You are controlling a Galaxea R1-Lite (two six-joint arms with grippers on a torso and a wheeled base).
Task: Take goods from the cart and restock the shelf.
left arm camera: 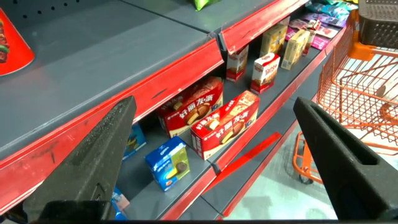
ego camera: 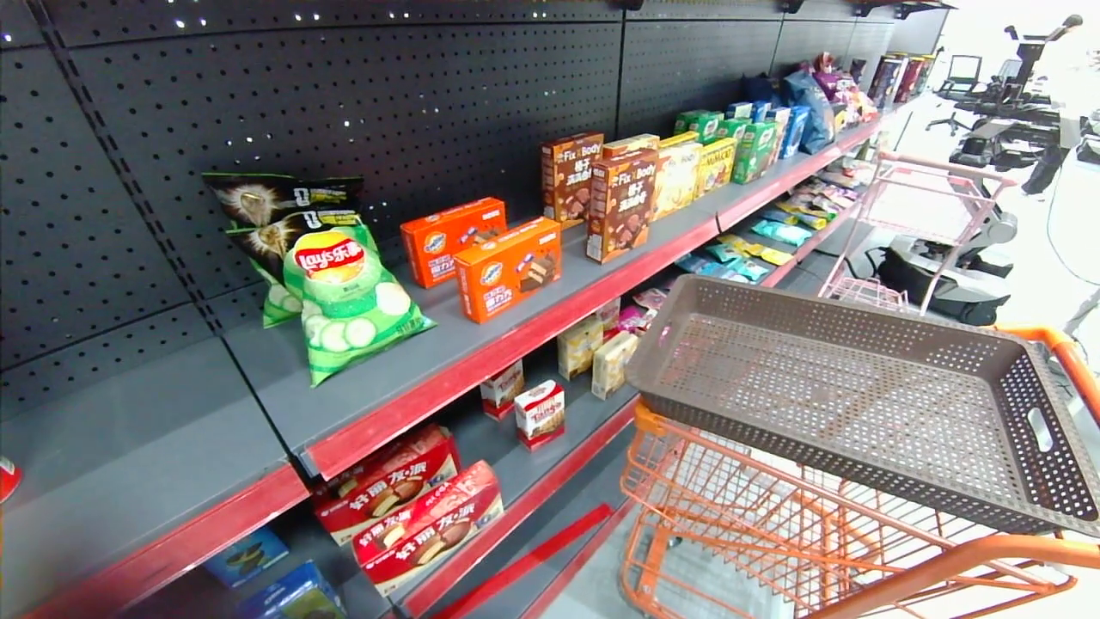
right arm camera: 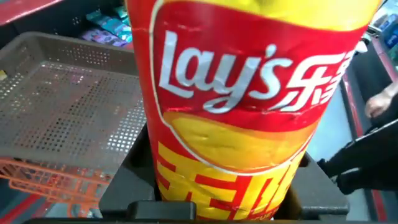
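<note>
A red and yellow chips canister (right arm camera: pixel 249 106) stands upright in my right gripper (right arm camera: pixel 217 208), which is shut on its lower part, beside the grey perforated basket (right arm camera: pixel 56 106). That basket (ego camera: pixel 859 378) rests on top of the orange cart (ego camera: pixel 773 533) and holds nothing. My left gripper (left arm camera: pixel 211 162) hangs open with nothing between its fingers (left arm camera: pixel 93 155), over the front edge of the grey shelf (left arm camera: pixel 124 68) with its red lip. Green chip bags (ego camera: pixel 344 292) and orange boxes (ego camera: pixel 507 266) lie on the shelf (ego camera: pixel 155 430), whose left section is bare.
A red item (left arm camera: pixel 12 43) sits at the bare section's near end. Lower shelves hold red cake boxes (ego camera: pixel 412 507), blue packs (left arm camera: pixel 168 163) and small cartons (ego camera: pixel 540 414). Brown boxes (ego camera: pixel 619 202) stand farther along. A pink cart (ego camera: pixel 919 223) stands beyond the orange one.
</note>
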